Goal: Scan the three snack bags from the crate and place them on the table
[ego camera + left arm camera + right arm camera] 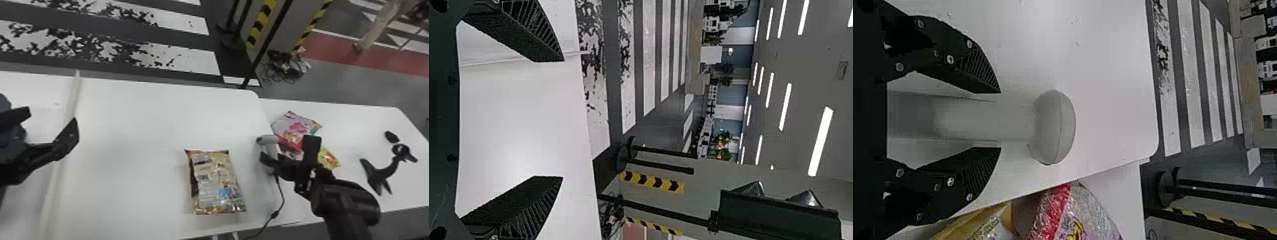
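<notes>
Fingers [984, 70] flanking grey scanner [1053, 127], white table [1103, 55], snack bags [1055, 215] near its edge

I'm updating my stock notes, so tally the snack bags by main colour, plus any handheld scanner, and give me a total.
Brown-and-beige snack bag: 1
Pink-and-red snack bag: 1
Yellow snack bag, partly hidden: 1
Grey handheld scanner: 1
Total: 4

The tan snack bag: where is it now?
In the head view, the tan snack bag lies at lower middle on the white table, near its front edge, left of the grey scanner.
</notes>
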Controlling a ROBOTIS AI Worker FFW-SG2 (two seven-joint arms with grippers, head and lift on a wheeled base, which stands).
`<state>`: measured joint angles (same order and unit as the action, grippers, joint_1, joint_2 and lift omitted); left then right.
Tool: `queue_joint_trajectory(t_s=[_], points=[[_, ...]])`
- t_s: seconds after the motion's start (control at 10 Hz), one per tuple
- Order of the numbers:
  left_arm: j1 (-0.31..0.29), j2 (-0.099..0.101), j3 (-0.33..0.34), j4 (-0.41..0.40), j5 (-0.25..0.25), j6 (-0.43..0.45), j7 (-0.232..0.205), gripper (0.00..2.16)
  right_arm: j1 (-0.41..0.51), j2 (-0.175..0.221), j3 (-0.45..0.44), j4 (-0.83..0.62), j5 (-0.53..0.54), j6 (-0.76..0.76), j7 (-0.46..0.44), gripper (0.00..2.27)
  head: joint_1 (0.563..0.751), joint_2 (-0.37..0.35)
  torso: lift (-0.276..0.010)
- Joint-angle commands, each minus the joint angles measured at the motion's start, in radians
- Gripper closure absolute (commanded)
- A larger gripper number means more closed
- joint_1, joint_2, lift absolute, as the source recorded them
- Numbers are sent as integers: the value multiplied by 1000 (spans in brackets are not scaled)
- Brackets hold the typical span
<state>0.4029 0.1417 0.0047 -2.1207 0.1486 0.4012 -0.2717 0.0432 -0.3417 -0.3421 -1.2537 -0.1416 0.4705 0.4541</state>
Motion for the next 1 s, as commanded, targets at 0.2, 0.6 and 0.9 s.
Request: queue_joint_trajectory(t_s=[0.2, 0.6, 0.9], points=[[2, 9, -9, -15, 0, 0, -6, 22, 29, 9, 31, -47, 19, 10, 1, 2246, 695, -348, -62], [19, 33, -14, -59, 39, 9, -7, 22, 216, 98, -58, -369, -35, 99, -43, 2246, 695, -341, -62], [8, 53, -31, -70, 60, 25, -9, 22, 461, 196, -120, -733, -141, 182, -51, 2246, 695, -342, -62]])
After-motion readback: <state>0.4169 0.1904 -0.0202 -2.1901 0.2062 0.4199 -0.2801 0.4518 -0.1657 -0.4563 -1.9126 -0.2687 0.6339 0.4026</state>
